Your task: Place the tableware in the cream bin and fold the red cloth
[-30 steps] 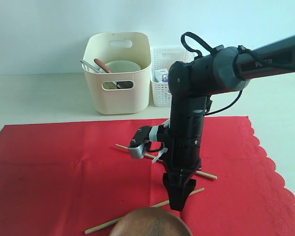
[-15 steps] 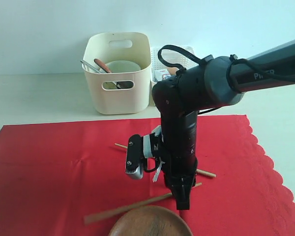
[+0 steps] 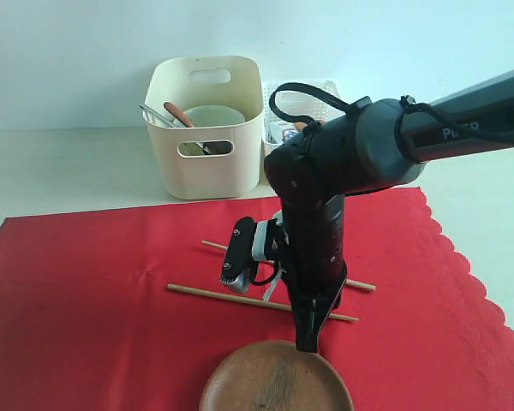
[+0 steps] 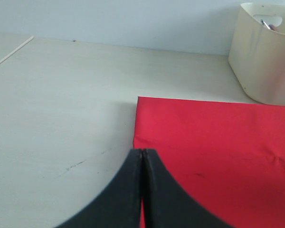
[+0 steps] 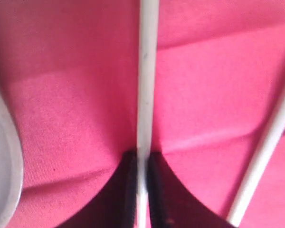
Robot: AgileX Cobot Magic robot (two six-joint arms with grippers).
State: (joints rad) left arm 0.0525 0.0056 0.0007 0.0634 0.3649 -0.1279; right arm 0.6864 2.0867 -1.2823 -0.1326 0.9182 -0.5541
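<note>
— Near the cloth's front edge, what do we see changed since half a second ago?

— We see that the held chopstick has swung. Its left end pointed down toward the front edge before; now it sits higher on the red cloth, so the stick lies almost level. The right gripper is pinched onto it near its right end, just behind the round brown plate. The second chopstick lies just behind, partly hidden by the arm.

— And our edges and open room?

— Starting from the left, the left gripper has its fingers pressed together on nothing, by a corner of the cloth where the bare table begins. We have open cloth across the left half. On the right, the scalloped edge gives way to bare table.

— Containers?

— Behind the cloth stands the cream bin. We make out the white bowl, the brown wooden spoon and a metal utensil inside. Just beside it on the right is the white lattice basket; we cannot tell its contents.
</note>
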